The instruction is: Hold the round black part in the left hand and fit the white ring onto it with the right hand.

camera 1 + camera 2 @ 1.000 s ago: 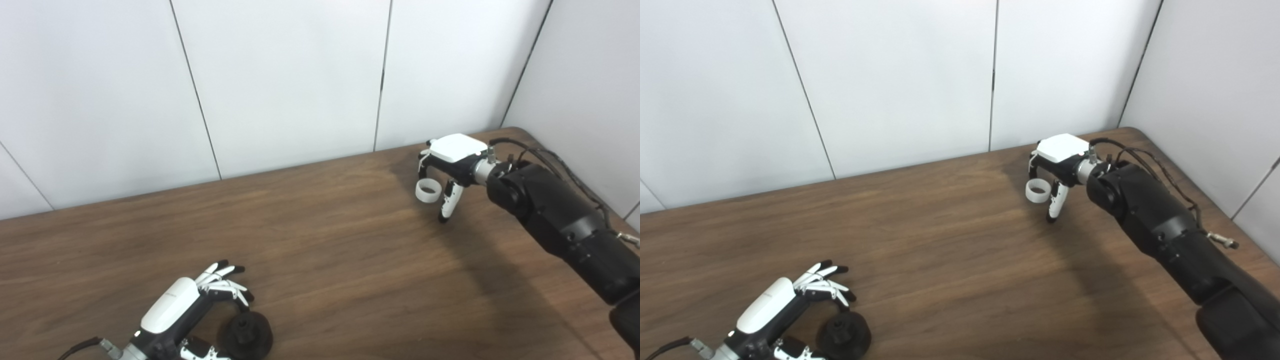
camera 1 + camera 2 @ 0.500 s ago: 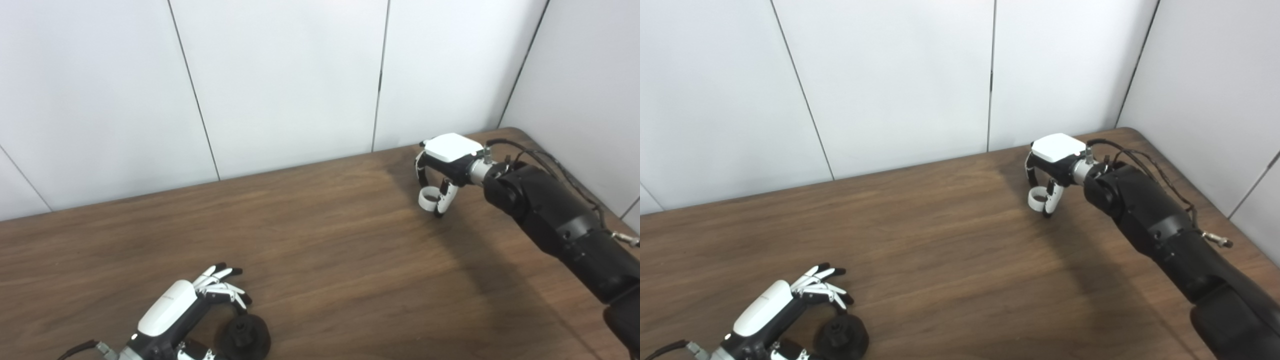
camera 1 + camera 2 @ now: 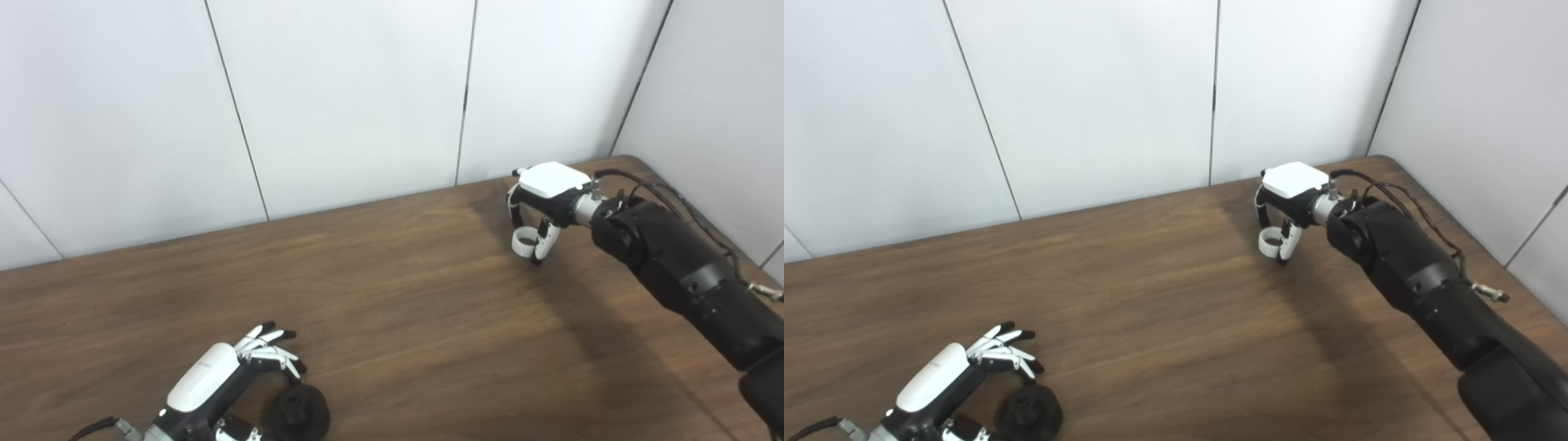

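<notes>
Risk lies in the right hand (image 3: 542,202) pinching the ring (image 3: 522,240) only by its fingertips at the far tabletop (image 3: 392,294) corner, where it may slip, while the spread left hand (image 3: 211,386) merely cups the black part (image 3: 297,413) nearby.

Landmark: round black part (image 3: 298,412), near front edge of table (image 3: 392,294). Left hand (image 3: 211,383) arches over its left side, fingers (image 3: 278,358) just behind it; access from left and rear blocked. Right side of part open: bare wood runs far-right to the right hand (image 3: 1289,199) and white ring (image 3: 1270,241), well apart. White wall panels (image 3: 343,98) close off the rear.
</notes>
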`<state>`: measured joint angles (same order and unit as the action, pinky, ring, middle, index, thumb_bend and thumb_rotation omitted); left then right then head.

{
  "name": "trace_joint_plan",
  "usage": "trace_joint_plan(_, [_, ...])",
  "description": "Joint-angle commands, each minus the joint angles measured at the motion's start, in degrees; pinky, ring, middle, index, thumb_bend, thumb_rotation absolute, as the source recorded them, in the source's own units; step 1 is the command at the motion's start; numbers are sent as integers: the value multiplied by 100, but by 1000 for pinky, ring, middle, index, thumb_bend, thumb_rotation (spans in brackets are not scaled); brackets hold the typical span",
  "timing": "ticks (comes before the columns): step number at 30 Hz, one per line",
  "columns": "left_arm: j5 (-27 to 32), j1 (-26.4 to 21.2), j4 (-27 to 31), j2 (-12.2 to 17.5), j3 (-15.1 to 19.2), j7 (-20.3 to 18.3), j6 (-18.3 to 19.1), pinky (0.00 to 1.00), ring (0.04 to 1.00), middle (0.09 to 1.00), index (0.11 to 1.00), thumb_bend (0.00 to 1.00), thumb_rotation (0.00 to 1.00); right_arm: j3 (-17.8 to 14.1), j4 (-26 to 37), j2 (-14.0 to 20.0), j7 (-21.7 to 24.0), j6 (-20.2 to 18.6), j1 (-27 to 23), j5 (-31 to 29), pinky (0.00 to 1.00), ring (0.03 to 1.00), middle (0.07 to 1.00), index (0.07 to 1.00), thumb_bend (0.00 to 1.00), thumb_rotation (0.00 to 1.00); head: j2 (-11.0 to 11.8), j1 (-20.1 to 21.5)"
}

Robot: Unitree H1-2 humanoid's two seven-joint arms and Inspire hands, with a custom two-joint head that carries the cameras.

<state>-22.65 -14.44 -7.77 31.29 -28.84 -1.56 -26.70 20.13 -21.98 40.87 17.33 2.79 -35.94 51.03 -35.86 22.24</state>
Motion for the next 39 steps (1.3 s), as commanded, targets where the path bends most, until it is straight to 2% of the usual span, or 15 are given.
trace_joint_plan(1, [-13,-161,-29,74,-1,155,-22,1000,905,679,482,523,58,-67,223,140,-94,47,-234,11,1000,1000,826,485,525,140,-5,9])
trace_joint_plan(10, [-135,-290,-426,-22,-154,239,-22,1000,911,677,482,523,57,-53,808,100,-33,251,-378,56,1000,1000,822,484,526,142,2,37])
trace_joint_plan(22, [-268,-366,-699,-57,-358,427,-21,1000,909,680,482,524,56,-39,1612,-84,375,441,-596,-30,1000,1000,828,483,526,143,-33,-85])
trace_joint_plan(29, [-385,-333,-684,-162,-243,269,-17,1000,912,684,483,524,56,-35,2170,-304,537,774,-609,-246,1000,1000,827,483,526,142,-153,-385])
trace_joint_plan(39, [-644,-325,-575,-283,-196,28,-13,1000,918,680,482,524,57,38,3257,-864,1014,1119,-630,-969,1000,1000,811,482,526,143,-443,-960])
